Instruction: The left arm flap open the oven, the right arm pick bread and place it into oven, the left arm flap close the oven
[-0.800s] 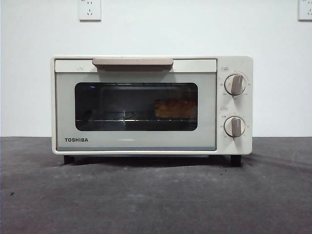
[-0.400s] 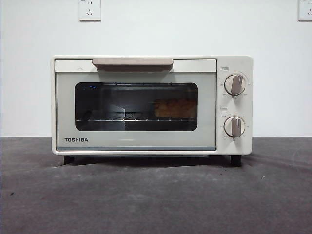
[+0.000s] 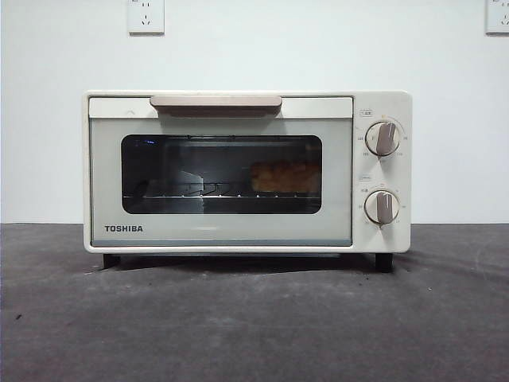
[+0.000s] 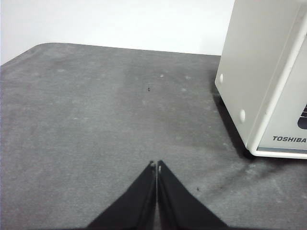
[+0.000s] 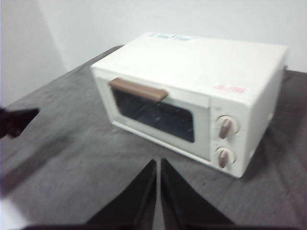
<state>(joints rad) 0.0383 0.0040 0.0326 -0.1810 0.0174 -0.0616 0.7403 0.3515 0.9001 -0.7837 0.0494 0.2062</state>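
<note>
The cream-white TOSHIBA oven (image 3: 246, 171) stands in the middle of the table with its glass door closed and its beige handle (image 3: 215, 103) at the top. Through the window the golden bread (image 3: 285, 177) lies on the wire rack, on the right side. No arm shows in the front view. My left gripper (image 4: 156, 166) is shut and empty above the grey table, off the oven's (image 4: 268, 76) left side. My right gripper (image 5: 158, 164) is shut and empty, held high in front of the oven (image 5: 192, 91). The left arm's black tip (image 5: 17, 120) shows at the edge of the right wrist view.
Two beige knobs (image 3: 384, 138) sit on the oven's right panel. A dark grey mat (image 3: 254, 318) covers the table in front of the oven. White wall with two sockets (image 3: 146, 16) behind.
The oven appears a few pixels further left in the front view than before; the bread and door look the same.
</note>
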